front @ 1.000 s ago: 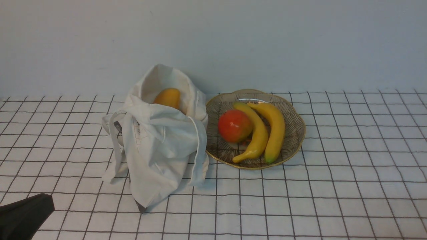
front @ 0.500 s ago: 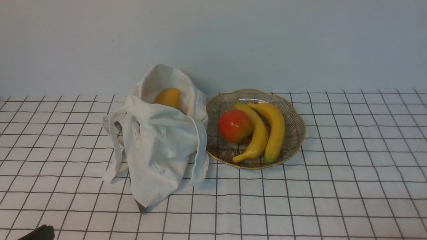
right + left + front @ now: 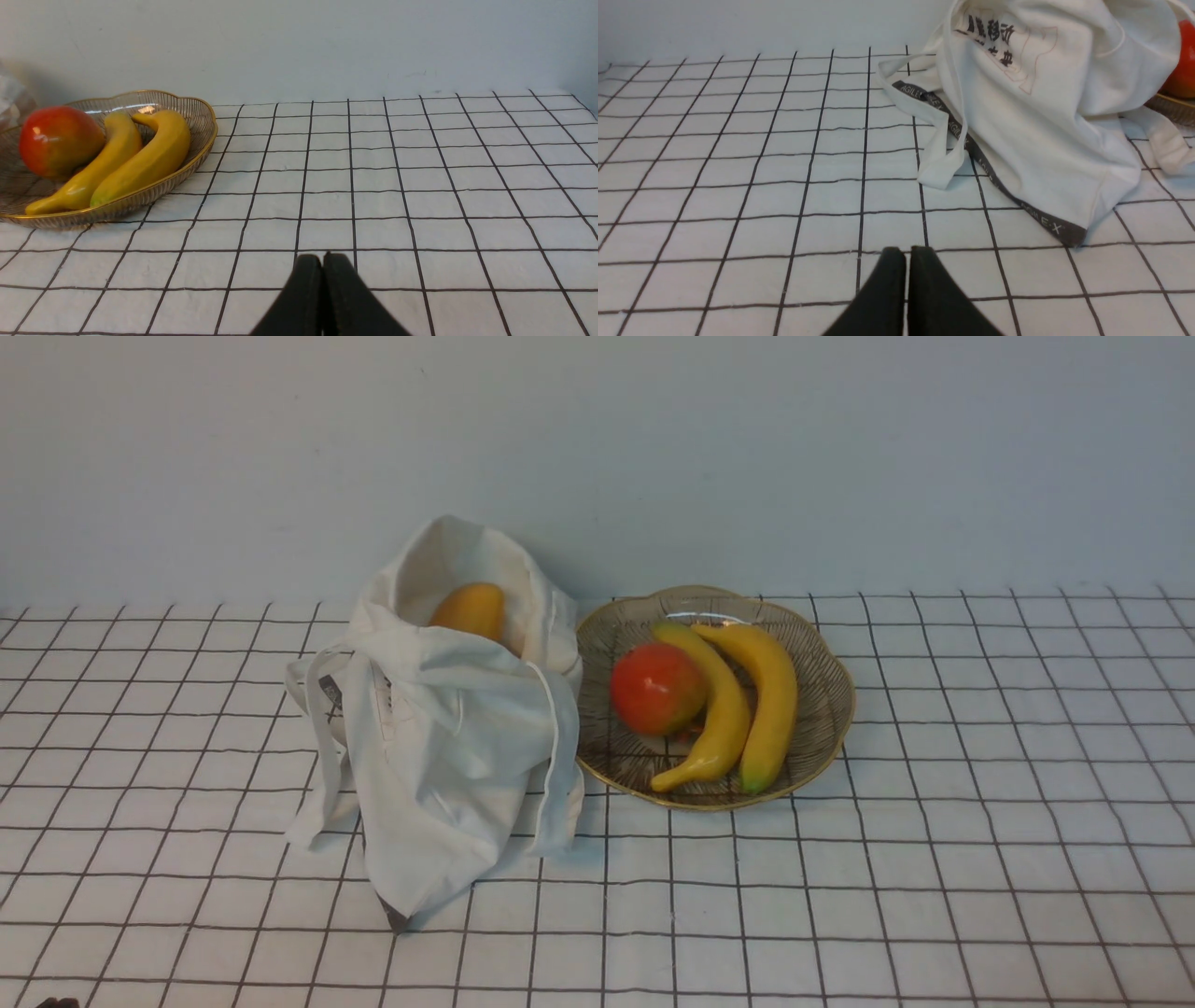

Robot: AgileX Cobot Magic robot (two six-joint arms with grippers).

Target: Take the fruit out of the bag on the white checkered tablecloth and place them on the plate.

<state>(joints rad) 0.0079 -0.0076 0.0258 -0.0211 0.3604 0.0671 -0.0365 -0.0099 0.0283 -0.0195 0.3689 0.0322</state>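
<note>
Two bananas (image 3: 747, 705): lying on plate (image 3: 831, 709).
Mango (image 3: 470, 609): we are seeing it inside bag (image 3: 448, 756).
Left gripper (image 3: 907, 254): withdrawing from front view, jaws closed, empty.
Right gripper (image 3: 322, 261): jaws closed, empty.

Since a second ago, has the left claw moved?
Yes. In the front view it has pulled back off the bottom-left corner, away from the off-white cloth bag; only a dark sliver remains.

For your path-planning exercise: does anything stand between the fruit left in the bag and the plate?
Only the bag's own cloth wall beside the mango; the bag touches the plate's rim. Its mouth is open on top.
</note>
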